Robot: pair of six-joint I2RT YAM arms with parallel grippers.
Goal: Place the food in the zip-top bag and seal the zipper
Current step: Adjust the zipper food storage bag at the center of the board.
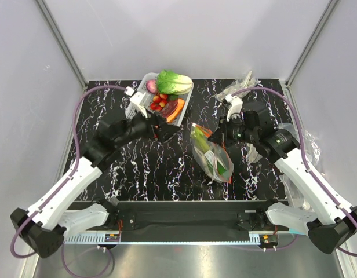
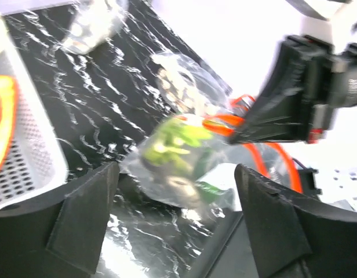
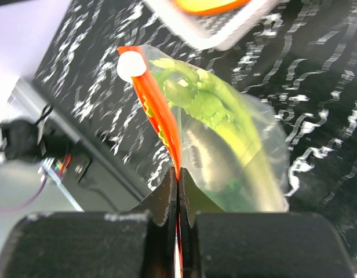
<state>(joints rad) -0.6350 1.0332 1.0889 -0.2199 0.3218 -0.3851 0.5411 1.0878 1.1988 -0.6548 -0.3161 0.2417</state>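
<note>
The zip-top bag hangs over mid-table from my right gripper with the food inside: green leaves and a pale stalk show through the plastic. My right gripper is shut on the red-orange zipper at the bag's far end; in the right wrist view its jaws pinch the strip flat. My left gripper is open and empty, just left of the bag and near the basket. In the left wrist view its fingers frame the bag, which is ahead of them and apart from them.
A white basket at the back centre holds a leafy cabbage, small red pieces and an orange-red item. Wrinkly clear bags lie at the back right and by the right edge.
</note>
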